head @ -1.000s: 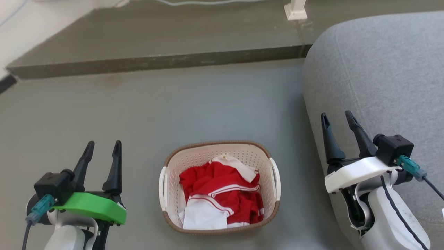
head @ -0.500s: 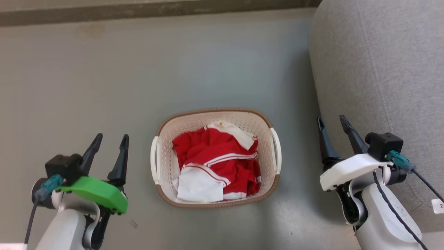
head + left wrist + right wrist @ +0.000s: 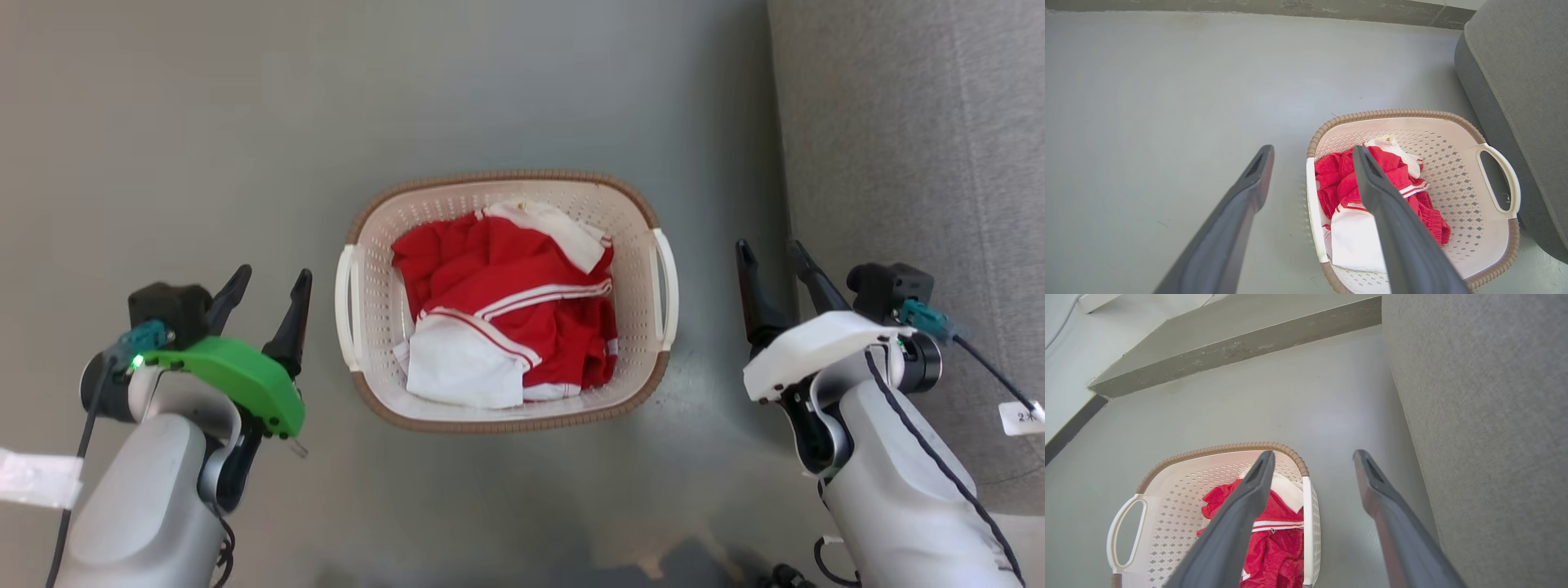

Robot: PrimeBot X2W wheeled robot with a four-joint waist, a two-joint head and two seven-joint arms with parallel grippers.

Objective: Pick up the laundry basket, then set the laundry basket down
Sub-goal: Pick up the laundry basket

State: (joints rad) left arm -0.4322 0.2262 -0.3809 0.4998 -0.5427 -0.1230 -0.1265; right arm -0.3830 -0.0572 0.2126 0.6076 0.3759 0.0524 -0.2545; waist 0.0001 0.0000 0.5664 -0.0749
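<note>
Where the grey floor (image 3: 163, 122) meets the base of the grey sofa (image 3: 914, 163), the laundry basket (image 3: 506, 175) is found standing upright on the floor, near the sofa but apart from it. A crumpled red and white garment (image 3: 506, 314) is contained in the basket, below the brown rim. A white handle is fitted on each short side.

The left gripper (image 3: 273, 274) is positioned beside the left handle (image 3: 344, 306), apart from it, with its fingers spread wide and nothing held between them. In the left wrist view, one finger of the left gripper (image 3: 1312, 150) is seen over bare floor and the other across the inside of the laundry basket (image 3: 1392, 113).

The right gripper (image 3: 767, 247) is positioned between the right handle (image 3: 668, 286) and the sofa, apart from the handle, with its fingers likewise spread wide and nothing held. Contact with the sofa cannot be determined. In the right wrist view, one finger of the right gripper (image 3: 1313, 454) is seen across the laundry basket (image 3: 1216, 449) and the other over the strip of floor beside the sofa (image 3: 1486, 416). A raised step (image 3: 1229, 347) is seen along the far edge of the floor.
</note>
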